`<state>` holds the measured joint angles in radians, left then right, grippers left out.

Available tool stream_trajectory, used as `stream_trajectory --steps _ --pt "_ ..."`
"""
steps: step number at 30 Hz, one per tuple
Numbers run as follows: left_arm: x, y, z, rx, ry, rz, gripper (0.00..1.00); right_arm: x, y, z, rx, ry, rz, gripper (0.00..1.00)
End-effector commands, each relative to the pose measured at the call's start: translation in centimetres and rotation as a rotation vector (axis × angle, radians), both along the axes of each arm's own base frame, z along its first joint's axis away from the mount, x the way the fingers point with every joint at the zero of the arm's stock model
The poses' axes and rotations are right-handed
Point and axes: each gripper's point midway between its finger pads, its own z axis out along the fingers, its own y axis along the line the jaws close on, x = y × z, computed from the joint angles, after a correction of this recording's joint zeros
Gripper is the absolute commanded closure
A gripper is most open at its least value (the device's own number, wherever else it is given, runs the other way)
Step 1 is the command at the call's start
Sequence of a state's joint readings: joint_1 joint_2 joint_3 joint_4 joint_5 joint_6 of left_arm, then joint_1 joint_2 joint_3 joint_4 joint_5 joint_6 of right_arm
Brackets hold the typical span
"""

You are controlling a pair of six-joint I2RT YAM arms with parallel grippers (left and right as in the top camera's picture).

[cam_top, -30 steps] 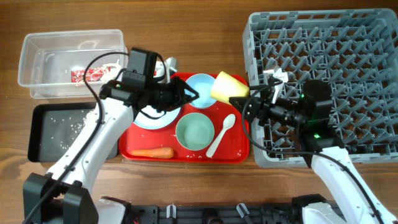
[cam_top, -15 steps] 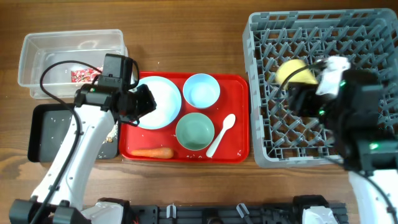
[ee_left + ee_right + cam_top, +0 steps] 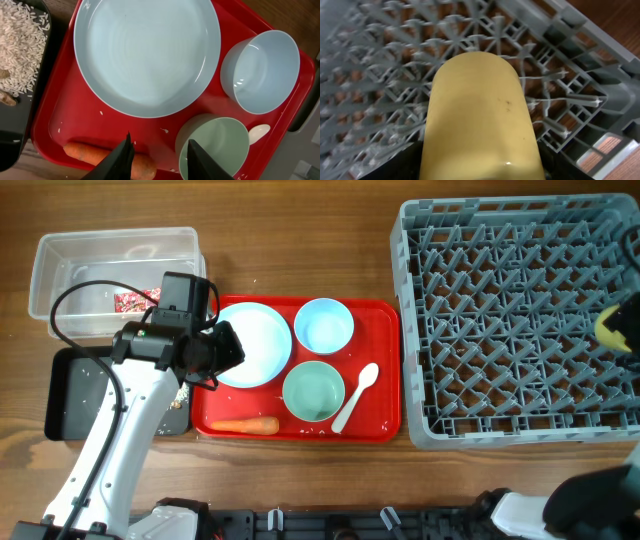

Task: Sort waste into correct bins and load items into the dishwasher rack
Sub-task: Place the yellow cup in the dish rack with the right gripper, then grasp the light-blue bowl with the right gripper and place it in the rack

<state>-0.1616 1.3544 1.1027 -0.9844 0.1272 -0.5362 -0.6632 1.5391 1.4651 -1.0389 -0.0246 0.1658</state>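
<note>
While my right gripper (image 3: 482,166) clasped the small yellow plastic cup (image 3: 618,330) over the grey plastic grid rack (image 3: 500,320), frame right, seating it between pegs seemed next.

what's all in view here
rack: 1, grey, right side
cup: 1, yellow, in right hand over rack
red tray: 1, red, centre
plate: 1, light blue, tray's upper left
blue bowl: 1, light blue, tray's top
green bowl: 1, pale green, tray's lower middle
spoon: 1, white, tray's right
carrot: 1, orange, tray's lower left
tub: 1, clear, top left
wrapper: 1, red-white, in tub
black tray: 1, black, below tub
rice: scattered, pale, in black tray
left hand: 1, black, open over red tray
right hand: 1, black, shut on cup
</note>
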Motion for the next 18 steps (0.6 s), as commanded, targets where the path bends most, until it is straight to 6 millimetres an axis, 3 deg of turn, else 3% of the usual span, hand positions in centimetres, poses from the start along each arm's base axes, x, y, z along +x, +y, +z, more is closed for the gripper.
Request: stream_trajectory --steps 1,4,5,6,7,9,11,12,14,15,16,18 --pt "0.1 0.3 0.7 0.012 -0.026 -0.002 0.64 0.5 -2.3 -1.6 0.03 0.002 -0.08 0.4" --pt "0.1 0.3 0.7 0.012 -0.027 -0.002 0.63 1.4 -3.0 -3.4 0.045 0.022 -0.08 0.39" --pt "0.1 0.3 0.7 0.012 -0.027 -0.002 0.63 1.6 -3.2 -4.1 0.051 0.03 -0.08 0.34" --pt "0.1 0.3 0.7 0.012 -0.026 -0.002 0.63 1.8 -3.3 -4.5 0.056 0.036 -0.08 0.24" --pt "0.1 0.4 0.6 0.012 -0.025 -0.002 0.63 2.1 -3.5 -4.6 0.054 0.025 -0.079 0.01" --pt "0.0 0.4 0.6 0.012 -0.024 -0.002 0.6 3.4 -2.9 -4.0 0.084 -0.044 -0.044 0.0" --pt "0.0 0.4 0.6 0.012 -0.023 -0.002 0.59 5.3 -0.7 -2.7 0.178 -0.163 0.045 0.0" --pt "0.0 0.4 0.6 0.013 -0.023 -0.002 0.57 6.5 1.1 -1.0 0.223 -0.251 0.145 0.0" --pt "0.0 0.4 0.6 0.013 -0.023 -0.002 0.41 7.6 4.2 2.3 0.217 -0.349 0.289 0.01" --pt "0.0 0.4 0.6 0.013 -0.023 -0.002 0.33 8.0 6.8 4.5 0.177 -0.383 0.392 0.0" --pt "0.0 0.4 0.6 0.013 -0.024 -0.002 0.31 8.2 10.5 6.6 0.131 -0.41 0.52 0.0" --pt "0.0 0.4 0.6 0.013 -0.024 -0.001 0.29 8.4 17.1 8.8 0.115 -0.441 0.707 0.0"
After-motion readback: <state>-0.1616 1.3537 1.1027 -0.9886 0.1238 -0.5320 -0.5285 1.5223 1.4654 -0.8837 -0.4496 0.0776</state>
